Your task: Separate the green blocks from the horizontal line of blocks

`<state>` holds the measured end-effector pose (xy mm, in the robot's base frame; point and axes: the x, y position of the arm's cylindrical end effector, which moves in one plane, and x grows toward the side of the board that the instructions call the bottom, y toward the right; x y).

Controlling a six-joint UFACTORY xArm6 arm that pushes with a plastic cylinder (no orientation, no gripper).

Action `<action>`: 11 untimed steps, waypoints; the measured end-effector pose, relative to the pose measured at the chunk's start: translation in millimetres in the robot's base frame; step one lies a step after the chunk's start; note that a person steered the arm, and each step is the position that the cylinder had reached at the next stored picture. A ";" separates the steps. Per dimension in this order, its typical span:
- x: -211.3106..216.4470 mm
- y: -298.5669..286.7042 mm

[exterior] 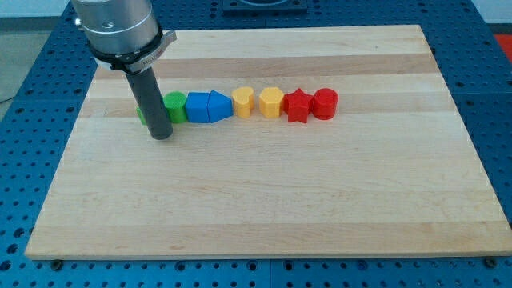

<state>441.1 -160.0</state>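
Note:
A horizontal line of blocks crosses the wooden board. From the view's left: a green block mostly hidden behind the rod, a green block, a blue cube, a blue pointed block, a yellow block, a yellow hexagonal block, a red star and a red cylinder. My tip is just below the two green blocks, in front of the gap between them, at the line's left end.
The board lies on a blue perforated table. The arm's grey wrist hangs over the board's upper left corner.

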 end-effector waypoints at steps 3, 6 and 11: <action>0.0 57.9; -12.3 -11.0; -42.1 0.0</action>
<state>399.0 -160.0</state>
